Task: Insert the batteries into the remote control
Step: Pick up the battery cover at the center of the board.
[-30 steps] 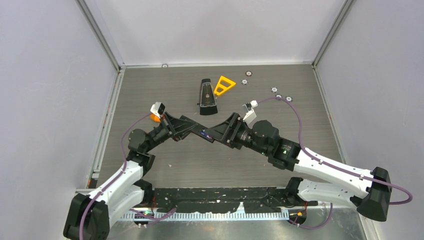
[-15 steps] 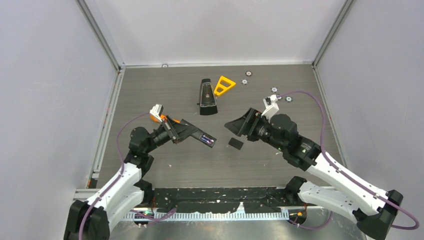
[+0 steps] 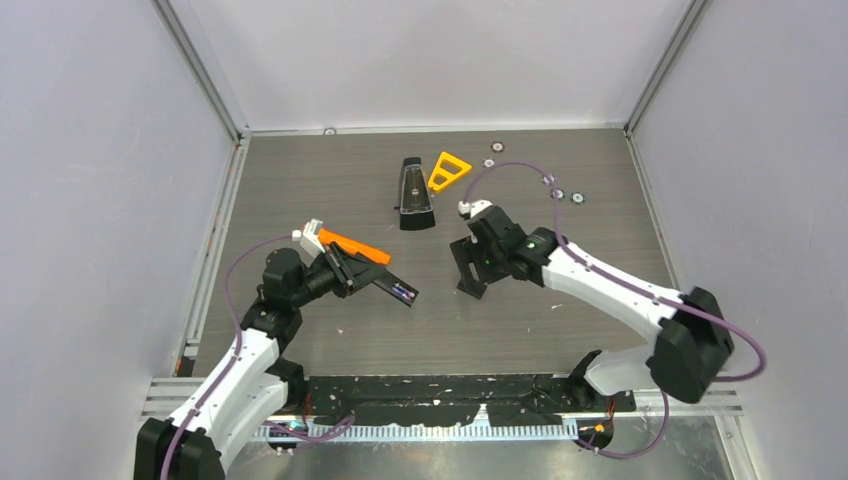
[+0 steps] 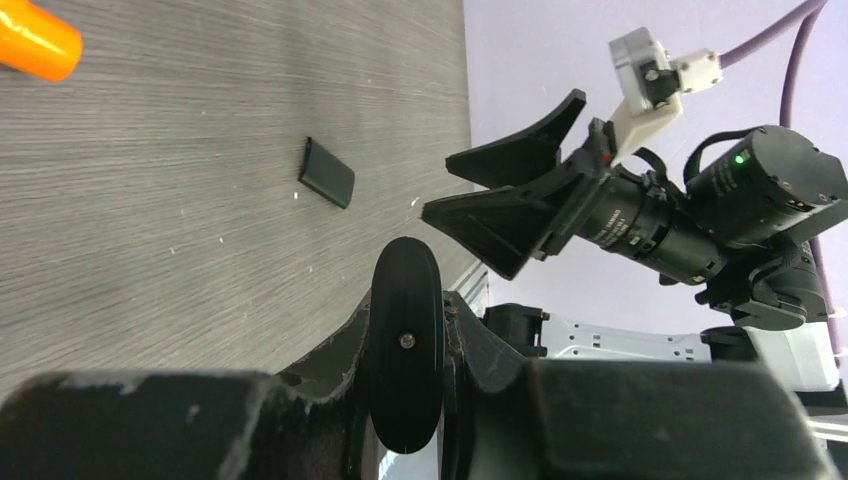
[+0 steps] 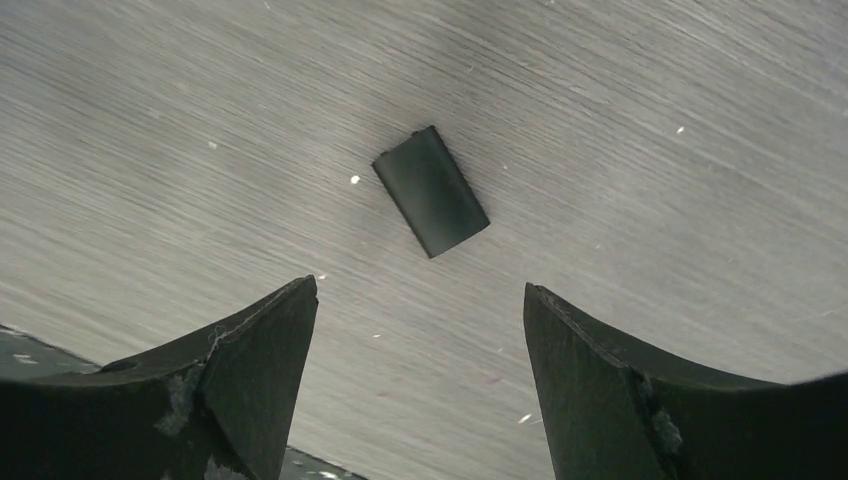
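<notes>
My left gripper is shut on the remote control, a slim black bar held well above the table, pointing right. A purple-blue glint of the batteries shows in its far end. In the left wrist view the remote control is seen end-on, pinched between the fingers. My right gripper points down at the table with its jaws wide open and nothing between them. Just beyond its fingertips a small black cover piece lies flat; the same cover piece shows in the left wrist view.
A tapered black case and a yellow triangle lie at the back centre. Several small silver discs are scattered at the back right. An orange tool lies beside my left wrist.
The right gripper drew away from the remote and opened; the cover piece now lies on the table. The right arm then swung over it, pointing down. The left gripper lowered the remote.
</notes>
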Action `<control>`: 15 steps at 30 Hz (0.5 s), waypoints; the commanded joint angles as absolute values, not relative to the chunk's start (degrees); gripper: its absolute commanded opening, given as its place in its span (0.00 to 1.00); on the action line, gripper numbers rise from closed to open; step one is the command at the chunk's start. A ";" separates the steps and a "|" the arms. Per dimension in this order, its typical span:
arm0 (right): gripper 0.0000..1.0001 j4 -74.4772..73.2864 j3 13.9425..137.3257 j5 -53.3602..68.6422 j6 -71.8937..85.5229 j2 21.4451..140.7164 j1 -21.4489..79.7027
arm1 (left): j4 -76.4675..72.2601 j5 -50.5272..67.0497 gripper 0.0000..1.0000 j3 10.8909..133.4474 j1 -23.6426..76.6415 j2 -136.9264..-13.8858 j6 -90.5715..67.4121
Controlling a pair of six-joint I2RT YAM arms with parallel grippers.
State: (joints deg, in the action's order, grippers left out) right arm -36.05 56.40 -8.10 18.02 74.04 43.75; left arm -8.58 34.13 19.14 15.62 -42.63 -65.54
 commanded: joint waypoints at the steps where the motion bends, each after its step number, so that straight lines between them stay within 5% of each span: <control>1: 0.81 -39.15 60.19 -4.62 1.93 79.65 44.01 | -8.82 36.22 0.00 21.79 14.19 -44.06 -63.72; 15: 0.78 -37.07 60.91 2.04 -8.85 93.60 43.90 | -8.89 39.64 0.00 24.12 12.16 -47.94 -58.77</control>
